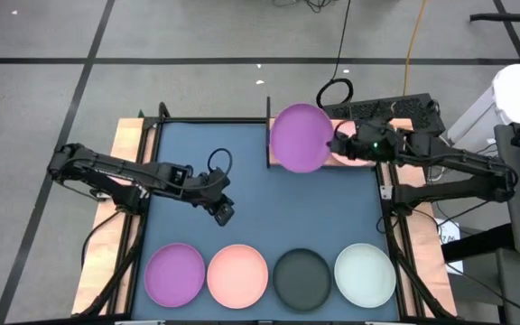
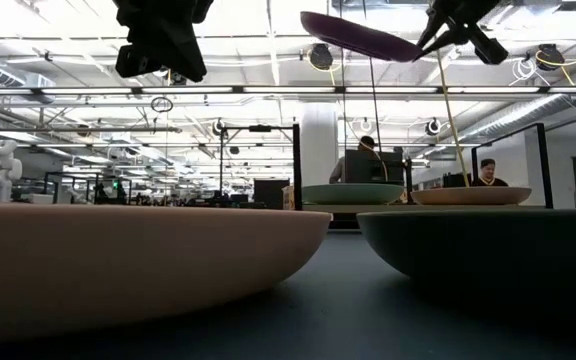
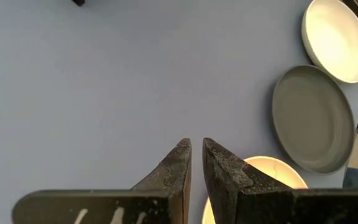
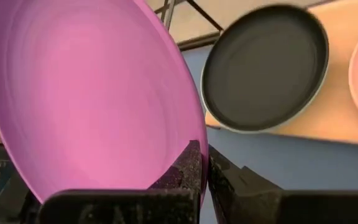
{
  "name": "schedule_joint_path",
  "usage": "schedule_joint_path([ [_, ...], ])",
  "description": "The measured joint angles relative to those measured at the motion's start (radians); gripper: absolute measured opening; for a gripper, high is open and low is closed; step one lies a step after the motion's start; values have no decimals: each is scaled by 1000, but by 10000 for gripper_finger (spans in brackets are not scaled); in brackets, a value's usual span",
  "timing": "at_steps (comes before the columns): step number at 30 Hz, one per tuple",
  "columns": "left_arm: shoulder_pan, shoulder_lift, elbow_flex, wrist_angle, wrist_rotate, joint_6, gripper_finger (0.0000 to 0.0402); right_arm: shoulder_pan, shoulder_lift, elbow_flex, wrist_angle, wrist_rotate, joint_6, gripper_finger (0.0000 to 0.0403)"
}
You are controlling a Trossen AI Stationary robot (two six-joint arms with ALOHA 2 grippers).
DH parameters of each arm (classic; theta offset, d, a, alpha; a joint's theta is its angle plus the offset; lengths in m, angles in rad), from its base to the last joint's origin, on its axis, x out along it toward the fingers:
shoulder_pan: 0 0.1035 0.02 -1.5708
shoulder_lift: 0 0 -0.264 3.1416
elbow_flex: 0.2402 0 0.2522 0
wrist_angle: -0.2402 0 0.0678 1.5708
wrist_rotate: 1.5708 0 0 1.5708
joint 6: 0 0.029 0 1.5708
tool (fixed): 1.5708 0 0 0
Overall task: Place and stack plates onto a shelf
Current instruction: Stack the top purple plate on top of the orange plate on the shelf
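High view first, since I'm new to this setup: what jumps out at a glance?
The purple plate held in the air by the right gripper over the table's far edge, above the shelf, where a black plate already lies. Next, a row of four plates along the near edge: purple, pink, black, mint. The left gripper hovers mid-mat, carrying nothing.
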Motion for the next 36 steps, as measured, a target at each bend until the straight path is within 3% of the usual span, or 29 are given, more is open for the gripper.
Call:
schedule_joint_path([
  [22,0,0,0,37,0,-48,44,-381,246,399,-231,-185,-494,0],
  [36,0,0,0,37,0,-68,44,-567,375,524,-434,-187,-785,0],
])
